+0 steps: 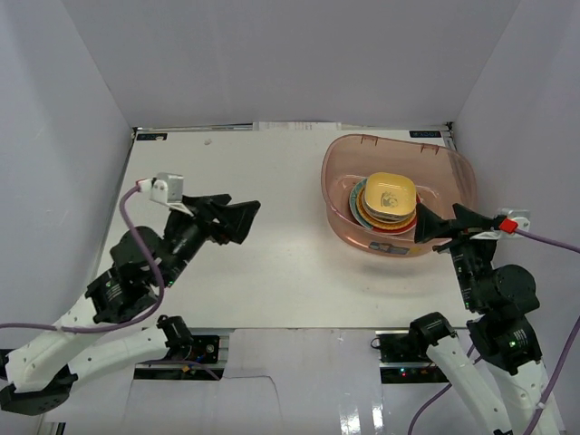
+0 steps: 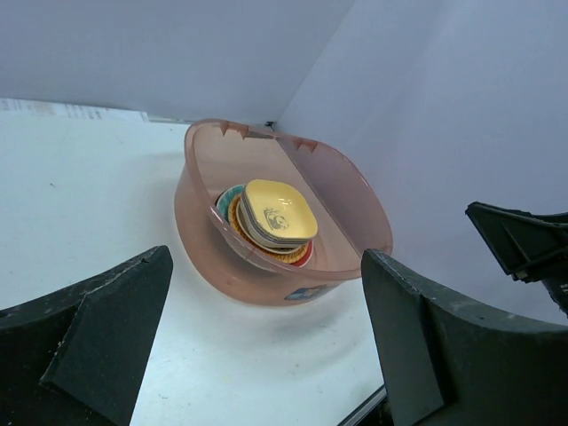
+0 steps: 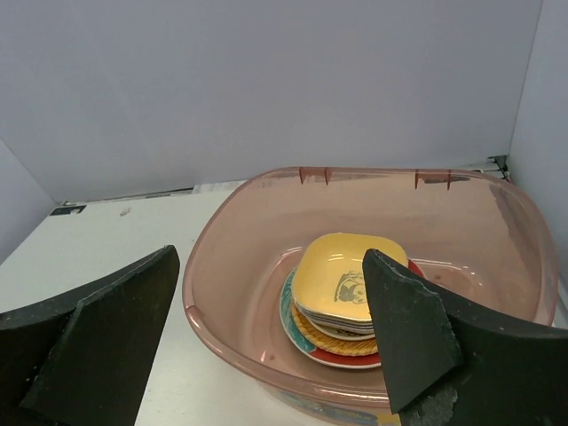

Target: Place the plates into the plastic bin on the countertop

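The plastic bin [image 1: 458, 172] stands at the far right of the countertop [image 1: 272, 263]. A stack of plates [image 1: 388, 203] lies inside it, a yellow rounded-square plate [image 3: 348, 276] on top, with woven orange, red and teal round rims showing below. The stack also shows in the left wrist view [image 2: 275, 216] inside the bin [image 2: 200, 200]. My left gripper [image 1: 237, 217] is open and empty over the left-middle of the countertop, well apart from the bin. My right gripper [image 1: 444, 225] is open and empty just at the bin's near right rim [image 3: 231, 346].
White walls enclose the countertop on the left, back and right. The bin stands near the right wall and back corner. Cables run from both arms along the near edge.
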### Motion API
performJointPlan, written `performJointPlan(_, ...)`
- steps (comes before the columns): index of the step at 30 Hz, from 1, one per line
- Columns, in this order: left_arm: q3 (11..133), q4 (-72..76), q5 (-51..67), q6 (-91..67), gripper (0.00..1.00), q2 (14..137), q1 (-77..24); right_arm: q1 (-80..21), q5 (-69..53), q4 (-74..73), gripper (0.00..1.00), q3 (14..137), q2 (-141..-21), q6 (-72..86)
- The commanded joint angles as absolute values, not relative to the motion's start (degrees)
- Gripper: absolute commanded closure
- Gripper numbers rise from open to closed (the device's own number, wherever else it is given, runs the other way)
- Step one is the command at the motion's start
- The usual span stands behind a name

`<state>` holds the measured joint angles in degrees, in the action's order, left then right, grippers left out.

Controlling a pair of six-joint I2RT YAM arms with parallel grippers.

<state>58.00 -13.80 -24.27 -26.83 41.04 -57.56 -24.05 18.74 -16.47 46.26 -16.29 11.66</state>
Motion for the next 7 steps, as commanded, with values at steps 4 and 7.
performJointPlan(4, 58.4, -20.2, -24.7, -22.9, 0.02, 33.8, -57.8, -24.0, 16.0, -4.4, 0.10, 45.1, -11.1, 3.8)
performJointPlan(7, 59.4, -20.9, -24.5, -22.0, 0.02, 32.5, -57.7, -24.0, 15.5, -3.2, 0.10, 48.8, -13.2, 3.4)
